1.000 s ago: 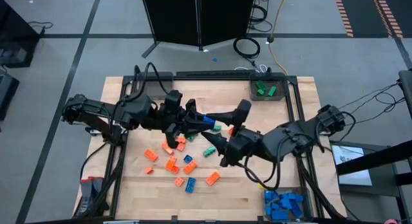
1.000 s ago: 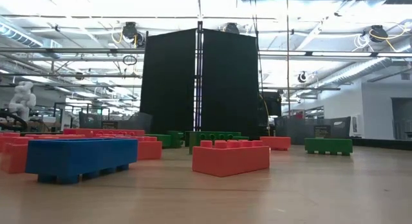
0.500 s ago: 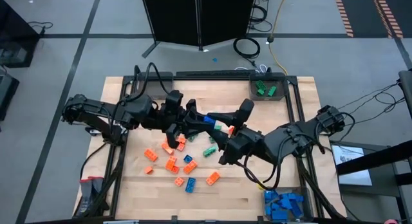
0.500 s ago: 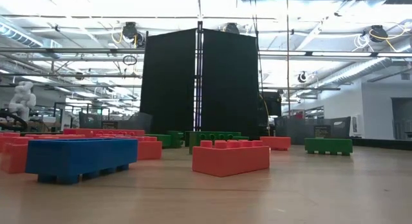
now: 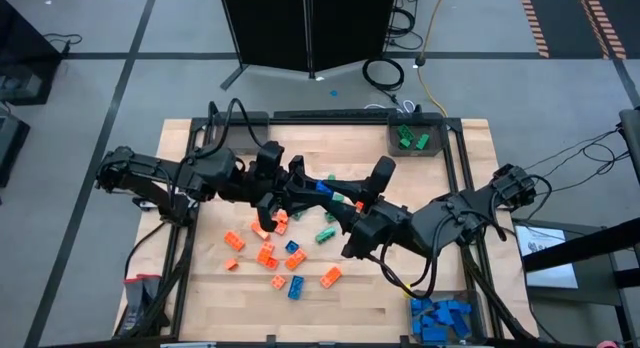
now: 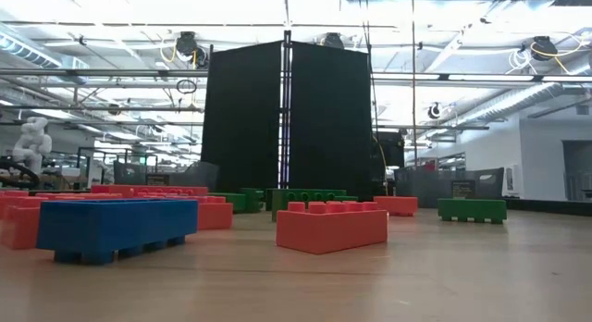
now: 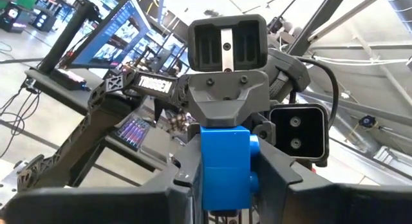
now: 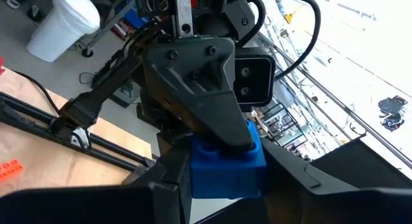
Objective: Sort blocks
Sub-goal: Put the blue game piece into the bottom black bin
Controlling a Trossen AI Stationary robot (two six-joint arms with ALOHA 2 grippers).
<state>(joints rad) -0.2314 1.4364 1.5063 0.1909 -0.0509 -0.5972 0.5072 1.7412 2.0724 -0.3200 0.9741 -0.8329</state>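
A small blue block (image 5: pixel 322 188) is held in the air above the middle of the table, between my two grippers, which face each other. My left gripper (image 5: pixel 312 186) reaches in from the table's left and is shut on the block (image 7: pixel 224 166). My right gripper (image 5: pixel 336 197) comes from the right, and its fingers close in on both sides of the same block (image 8: pixel 225 163). Loose orange, green and blue blocks (image 5: pixel 268 250) lie on the wooden table below. My left gripper pinches the blue block between its two fingers (image 7: pixel 172 185), on two opposite side faces (image 7: pixel 212 179). It comes roughly level from the table's left, and the block is lifted clear. My right gripper has its two fingers (image 8: pixel 168 179) on the block's other pair of faces (image 8: pixel 199 172), crosswise to the left gripper's hold. It comes from the table's right, roughly level.
A grey bin (image 5: pixel 415 140) at the far right holds green blocks. A bin (image 5: pixel 440 316) at the near right corner holds blue blocks. In the low view, a blue block (image 6: pixel 116 225), an orange one (image 6: pixel 331 225) and a green one (image 6: pixel 472 209) rest on the table.
My right gripper has closed on the blue block held by my left gripper, barely moving from its place. The left gripper and the block have stayed where they were.
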